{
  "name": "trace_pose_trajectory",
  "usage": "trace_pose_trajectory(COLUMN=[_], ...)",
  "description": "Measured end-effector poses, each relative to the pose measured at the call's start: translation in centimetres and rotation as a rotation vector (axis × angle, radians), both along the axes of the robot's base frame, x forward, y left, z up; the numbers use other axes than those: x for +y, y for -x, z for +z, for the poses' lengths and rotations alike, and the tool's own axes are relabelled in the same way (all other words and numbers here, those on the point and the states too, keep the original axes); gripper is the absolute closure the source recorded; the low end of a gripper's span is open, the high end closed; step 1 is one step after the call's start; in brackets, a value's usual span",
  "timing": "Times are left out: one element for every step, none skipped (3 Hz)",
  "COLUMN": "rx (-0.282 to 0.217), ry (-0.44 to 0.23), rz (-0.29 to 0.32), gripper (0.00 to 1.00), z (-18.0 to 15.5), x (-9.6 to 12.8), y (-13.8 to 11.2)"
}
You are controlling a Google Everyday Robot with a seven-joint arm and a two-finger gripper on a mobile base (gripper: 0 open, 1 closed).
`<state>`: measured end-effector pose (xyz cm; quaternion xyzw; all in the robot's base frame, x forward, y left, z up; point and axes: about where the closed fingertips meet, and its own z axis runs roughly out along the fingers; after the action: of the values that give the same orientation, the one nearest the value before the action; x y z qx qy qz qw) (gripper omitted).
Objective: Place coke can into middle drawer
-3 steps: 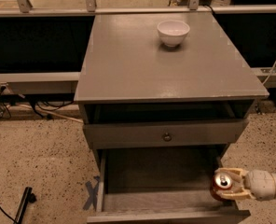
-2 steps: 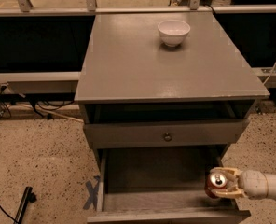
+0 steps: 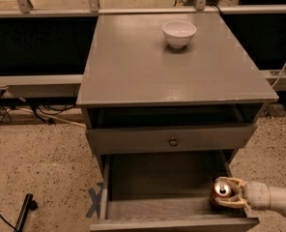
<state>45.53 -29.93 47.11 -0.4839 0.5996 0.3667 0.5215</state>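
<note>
**Red can at the drawer's right front corner, being released from the right**

Nearest the camera, the front wall of the middle drawer (image 3: 172,222) marks the lower edge of the open box. Just behind it, at the right front corner, the coke can (image 3: 223,189) stands upright with its silver top facing up. The gripper (image 3: 216,193) reaches in from the right on a pale arm (image 3: 271,197), with one jaw on the far side of the can and one on the near side, opening around it. The can's long axis thus runs vertically, across the horizontal reach of the arm. Whether its base touches the plank floor (image 3: 152,178) cannot be told. It lies close to the right side wall, and bare floor extends to its left. The release appears to depend on the jaws parting without tipping the can. Behind stands a closed drawer front (image 3: 173,141) with a round knob. Farthest off, a white bowl (image 3: 179,33) rests on the cabinet top (image 3: 148,71).
</note>
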Motion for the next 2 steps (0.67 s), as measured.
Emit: trace_pose_trajectory(rx=[0.000,0.001], ry=[-0.002,-0.004], rz=[0.001,0.005], gripper=[0.35,0.12], z=[-0.22,-0.29], x=[0.23,0.48], y=[-0.10,-0.17])
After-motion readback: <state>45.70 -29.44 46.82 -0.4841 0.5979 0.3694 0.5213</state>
